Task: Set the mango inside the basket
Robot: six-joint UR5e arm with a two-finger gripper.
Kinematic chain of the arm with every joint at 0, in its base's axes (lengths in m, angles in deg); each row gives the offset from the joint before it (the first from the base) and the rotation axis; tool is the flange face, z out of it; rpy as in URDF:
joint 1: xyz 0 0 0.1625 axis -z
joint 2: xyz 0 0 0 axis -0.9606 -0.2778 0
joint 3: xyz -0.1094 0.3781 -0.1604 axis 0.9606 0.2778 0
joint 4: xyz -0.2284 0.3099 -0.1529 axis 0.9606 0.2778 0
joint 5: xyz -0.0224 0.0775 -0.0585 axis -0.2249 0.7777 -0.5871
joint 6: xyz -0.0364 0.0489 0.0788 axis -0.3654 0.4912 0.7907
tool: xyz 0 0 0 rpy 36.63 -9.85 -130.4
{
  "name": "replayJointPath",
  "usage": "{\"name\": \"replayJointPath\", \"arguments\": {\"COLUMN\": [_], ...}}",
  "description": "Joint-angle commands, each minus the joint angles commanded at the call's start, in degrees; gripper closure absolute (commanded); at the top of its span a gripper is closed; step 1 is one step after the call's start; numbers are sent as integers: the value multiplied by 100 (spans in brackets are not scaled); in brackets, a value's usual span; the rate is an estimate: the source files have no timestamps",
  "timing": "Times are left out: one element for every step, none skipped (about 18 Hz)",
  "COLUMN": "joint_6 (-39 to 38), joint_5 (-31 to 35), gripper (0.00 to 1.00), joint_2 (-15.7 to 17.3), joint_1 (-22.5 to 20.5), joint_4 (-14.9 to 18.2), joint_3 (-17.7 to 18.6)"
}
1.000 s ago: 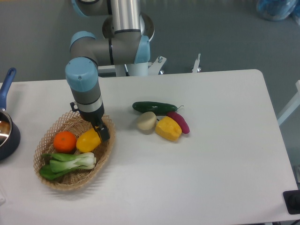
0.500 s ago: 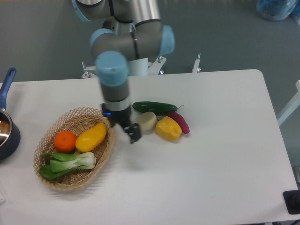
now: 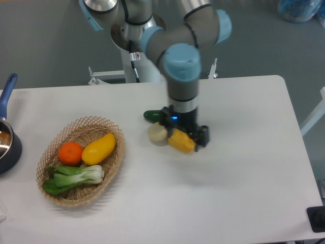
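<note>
The mango [image 3: 99, 148], smooth and yellow-orange, lies inside the woven tan wicker basket [image 3: 115, 165] at the left of the table, next to an orange. My gripper [image 3: 192, 137] is far to the right of the basket and holds nothing. It hangs well above a cluster of produce at the table's middle. Its jaws look open, with one dark finger [image 3: 203, 136] showing just right of the blocky yellow item [image 3: 181, 142].
The basket also holds an orange [image 3: 70, 153] and bok choy [image 3: 73, 178]. In the cluster are a cream round item [image 3: 157, 133] and a dark green cucumber [image 3: 151, 116], half hidden by the arm. A blue-handled pot [image 3: 7, 145] sits at the left edge.
The gripper let go of the mango in the basket, then swung right across the table to above the produce cluster. The mango stays in the basket.
</note>
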Motion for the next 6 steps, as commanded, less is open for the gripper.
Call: {"name": "replayJointPath", "arguments": {"joint_6": [193,369,528,625,704,766], "joint_5": [9,17,18,18,26,18], "gripper": [0,0,0,0,0,0], "joint_2": [9,9,9,9,9,9], "joint_1": [-123,-229,-343,-431,-502,-555], "joint_4": [0,0,9,9,9,9], "joint_3": [26,44,70,70,79,79]}}
